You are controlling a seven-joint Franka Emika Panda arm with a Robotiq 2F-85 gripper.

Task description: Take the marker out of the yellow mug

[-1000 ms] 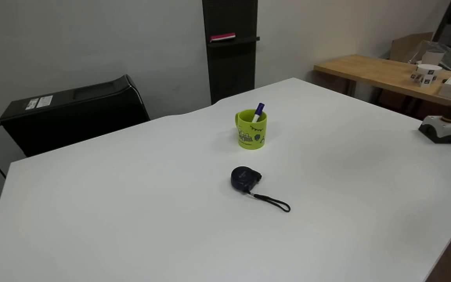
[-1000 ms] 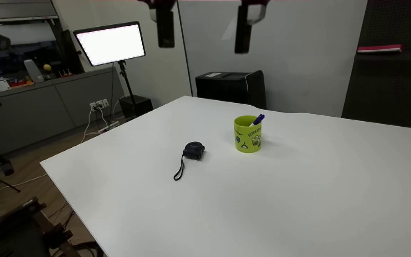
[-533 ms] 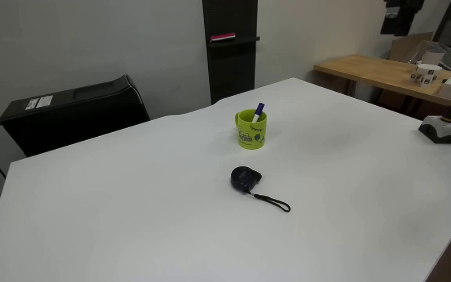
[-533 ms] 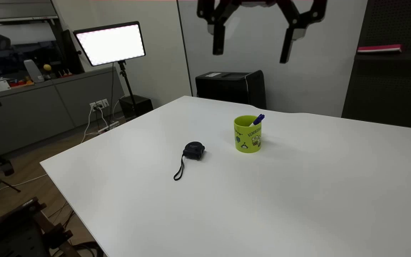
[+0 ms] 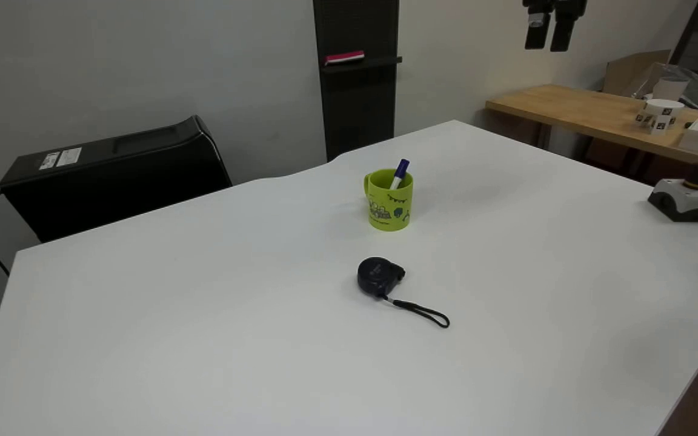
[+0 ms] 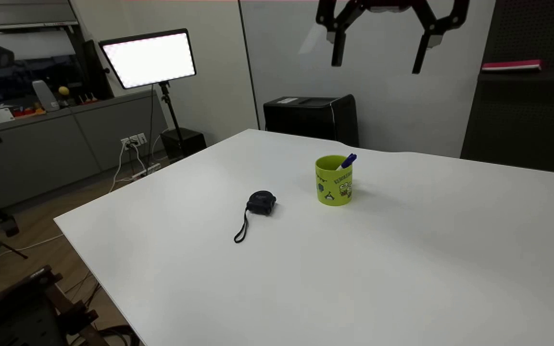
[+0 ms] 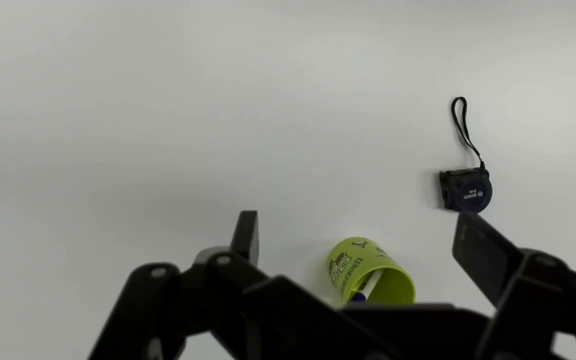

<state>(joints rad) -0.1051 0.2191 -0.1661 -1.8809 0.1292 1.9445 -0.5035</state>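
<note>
The yellow mug, lime green with printed figures, stands upright on the white table in both exterior views (image 5: 388, 209) (image 6: 333, 185) and at the bottom of the wrist view (image 7: 348, 257). The marker, with a white body and dark blue cap, leans inside it, its capped end above the rim, in both exterior views (image 5: 400, 172) (image 6: 348, 161) and the wrist view (image 7: 372, 282). Its lower end is hidden in the mug. My gripper is open and empty, high above the table, apart from the mug, in both exterior views (image 5: 548, 48) (image 6: 376, 68) and the wrist view (image 7: 358, 215).
A black tape measure (image 5: 378, 277) with a cord loop lies near the mug, also in the wrist view (image 7: 468, 191). A grey-and-black button box (image 5: 688, 200) stands at the table's right edge. A black case (image 5: 119, 169) stands behind the table.
My gripper has come into an exterior view from the upper right and moved left. In an exterior view it has moved right and away from the camera. Mug and marker have not moved.
</note>
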